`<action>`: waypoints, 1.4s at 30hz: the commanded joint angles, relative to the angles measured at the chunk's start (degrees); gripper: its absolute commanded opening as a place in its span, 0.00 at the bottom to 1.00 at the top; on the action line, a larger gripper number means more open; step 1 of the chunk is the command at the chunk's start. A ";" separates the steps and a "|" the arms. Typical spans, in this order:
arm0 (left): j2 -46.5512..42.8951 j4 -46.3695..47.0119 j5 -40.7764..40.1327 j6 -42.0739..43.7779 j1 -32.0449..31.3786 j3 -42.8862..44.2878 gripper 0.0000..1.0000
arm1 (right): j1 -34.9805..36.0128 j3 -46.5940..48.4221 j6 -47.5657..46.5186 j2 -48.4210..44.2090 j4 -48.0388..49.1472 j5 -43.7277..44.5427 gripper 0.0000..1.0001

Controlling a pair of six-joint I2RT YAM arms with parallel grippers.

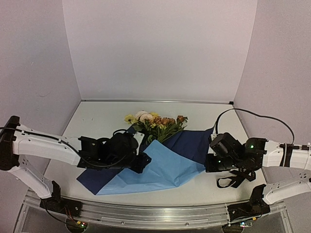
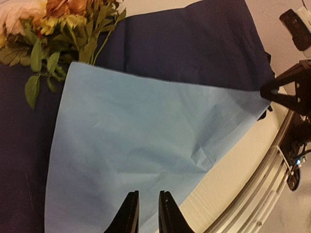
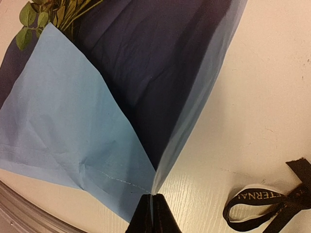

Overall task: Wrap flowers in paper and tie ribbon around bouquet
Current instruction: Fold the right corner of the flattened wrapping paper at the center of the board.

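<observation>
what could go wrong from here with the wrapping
The right gripper pinches one corner of the light blue and navy paper sheet; a pull might tear it or slip off. The left gripper sits over the folded flap with jaws slightly apart, so the flap may unfold off the yellow and rust flowers. The black lettered ribbon by the right arm could get dragged.

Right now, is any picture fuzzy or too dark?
Top external: even light, only soft shadows, the flowers small but clear. Left wrist: they look a little fuzzy in the corner, and the paper goes very dark on its navy side. Right wrist: the ribbon shows sharp pale letters.
</observation>
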 commanded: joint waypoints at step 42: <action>-1.00 -3.64 8.02 -8.75 3.31 -10.15 0.02 | 4.75 26.26 -2.37 31.91 13.70 -23.71 0.00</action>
